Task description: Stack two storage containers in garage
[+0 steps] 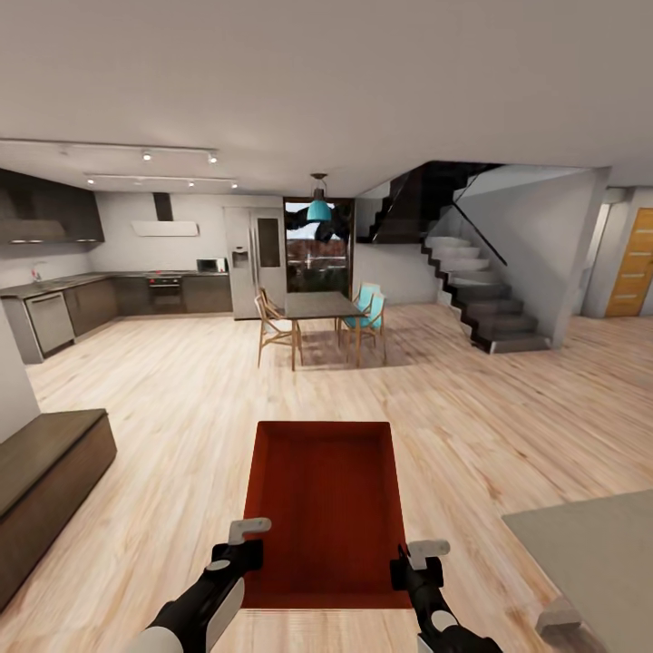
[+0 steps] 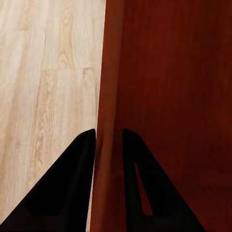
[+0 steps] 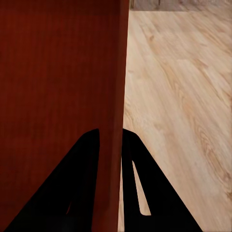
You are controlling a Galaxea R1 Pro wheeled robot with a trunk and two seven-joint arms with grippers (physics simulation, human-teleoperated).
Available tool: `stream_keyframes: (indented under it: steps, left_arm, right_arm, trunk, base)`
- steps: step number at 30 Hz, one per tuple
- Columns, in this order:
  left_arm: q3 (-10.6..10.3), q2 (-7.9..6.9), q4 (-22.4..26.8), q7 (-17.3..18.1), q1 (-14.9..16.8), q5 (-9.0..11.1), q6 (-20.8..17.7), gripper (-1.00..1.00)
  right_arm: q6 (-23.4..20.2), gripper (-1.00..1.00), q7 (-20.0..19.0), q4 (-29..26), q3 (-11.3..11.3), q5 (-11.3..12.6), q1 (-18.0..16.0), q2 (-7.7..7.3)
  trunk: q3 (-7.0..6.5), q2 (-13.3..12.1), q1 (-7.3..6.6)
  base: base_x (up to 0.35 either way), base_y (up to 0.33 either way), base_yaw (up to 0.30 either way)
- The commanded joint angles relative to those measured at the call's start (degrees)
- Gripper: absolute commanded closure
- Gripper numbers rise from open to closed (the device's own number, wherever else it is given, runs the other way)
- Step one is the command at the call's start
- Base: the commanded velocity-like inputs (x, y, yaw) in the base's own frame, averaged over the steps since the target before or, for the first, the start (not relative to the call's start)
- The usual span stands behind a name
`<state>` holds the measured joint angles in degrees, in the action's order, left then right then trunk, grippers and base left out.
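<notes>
Where fingers (image 2: 72, 183) pinch, container (image 1: 326, 512) wall visible.

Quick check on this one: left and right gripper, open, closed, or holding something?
Left gripper: closed on the storage container's left wall.
Right gripper: closed on its right wall.

we see a dining table (image 1: 319, 306) with wooden chairs (image 1: 277, 328) and a teal chair (image 1: 367, 313) under a teal pendant lamp (image 1: 318, 209). a kitchen counter (image 1: 91, 283), fridge (image 1: 254, 263), dark staircase (image 1: 476, 295), orange door (image 1: 630, 263) and dark bench (image 1: 45, 462) ring the wood floor (image 1: 163, 399).
</notes>
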<state>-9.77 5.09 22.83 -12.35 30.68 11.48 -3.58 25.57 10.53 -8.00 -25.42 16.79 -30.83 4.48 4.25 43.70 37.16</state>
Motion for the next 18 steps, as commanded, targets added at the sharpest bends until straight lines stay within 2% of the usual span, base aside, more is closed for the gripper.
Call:
stream_keyframes:
  steps: [1, 18]
  left_arm:
    - [-0.51, -0.09, -0.42, -1.27, -0.01, 0.03, -0.38, 1.0]
    - [-0.6, -0.08, -0.33, -1.27, -0.01, 0.03, -0.38, 1.0]
  right_arm:
    - [0.18, 1.0, 0.37, -0.44, 2.04, -0.27, -0.1, 0.01]
    - [0.18, 1.0, 0.38, -0.44, 2.04, 0.17, -0.1, 0.08]
  trunk:
    - [0.09, 0.08, 0.05]
    - [0.09, 0.08, 0.05]
  base:
    - [0.321, 0.0, 0.0]
    - [0.322, 0.0, 0.0]
